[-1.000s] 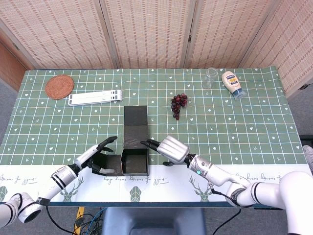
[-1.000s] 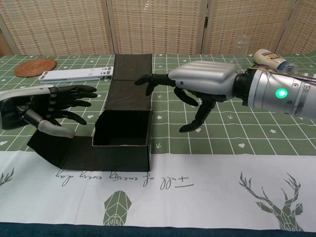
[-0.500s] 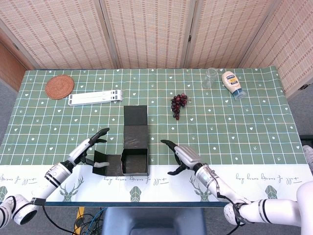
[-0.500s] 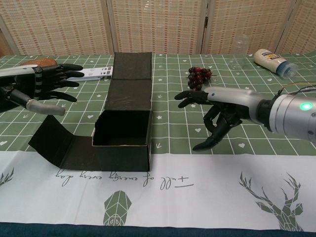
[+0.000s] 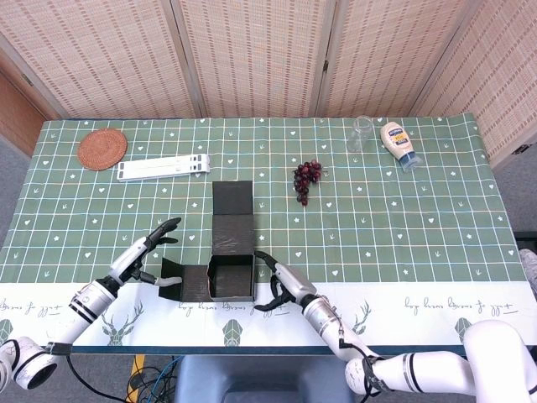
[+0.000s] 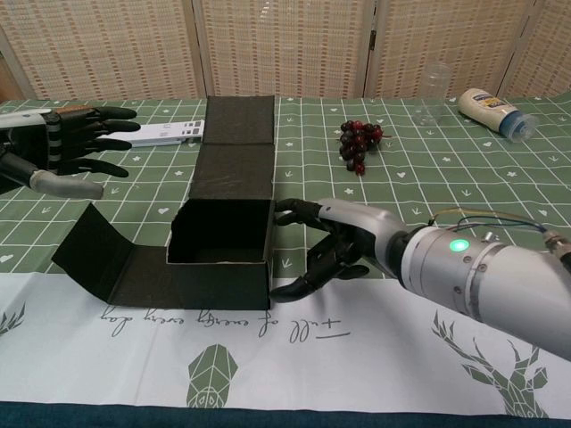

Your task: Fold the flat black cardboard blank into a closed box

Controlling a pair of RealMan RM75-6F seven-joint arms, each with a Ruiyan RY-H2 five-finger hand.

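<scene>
The black box (image 6: 220,234) is found near the front edge of the desk (image 6: 375,339), half folded, with its long lid part stretched away toward the screen behind. The right robot hand (image 6: 326,250) is placed just beside its right wall, released and spread. The left robot hand (image 6: 62,152) is held further off, also released, above the flat side flap (image 6: 94,254). Free cloth is seen around.

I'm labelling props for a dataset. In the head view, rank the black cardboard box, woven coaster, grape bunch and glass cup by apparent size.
1. black cardboard box, by far the largest
2. woven coaster
3. grape bunch
4. glass cup, close to the grapes, so this order is unsure
</scene>
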